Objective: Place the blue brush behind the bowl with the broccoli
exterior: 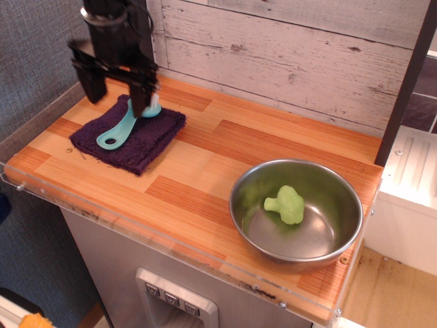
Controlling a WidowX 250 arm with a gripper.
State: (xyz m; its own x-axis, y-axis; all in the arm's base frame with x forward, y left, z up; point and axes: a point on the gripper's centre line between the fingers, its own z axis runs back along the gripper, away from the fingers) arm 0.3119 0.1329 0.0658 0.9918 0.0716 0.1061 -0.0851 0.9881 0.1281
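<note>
The blue brush (121, 130) lies on a dark purple cloth (133, 140) at the table's back left, its handle end pointing front-left; one finger hides its bristle head. My gripper (117, 96) is open and empty above the brush, its two black fingers (140, 96) spread wide, one to the left of the cloth's far edge and one over the brush head. The steel bowl (295, 213) stands at the front right with the green broccoli (286, 204) inside it.
A white plank wall (293, 55) runs behind the wooden table (218, 157). A clear guard rail (41, 130) lines the front edge. A dark post (408, 82) stands at the back right.
</note>
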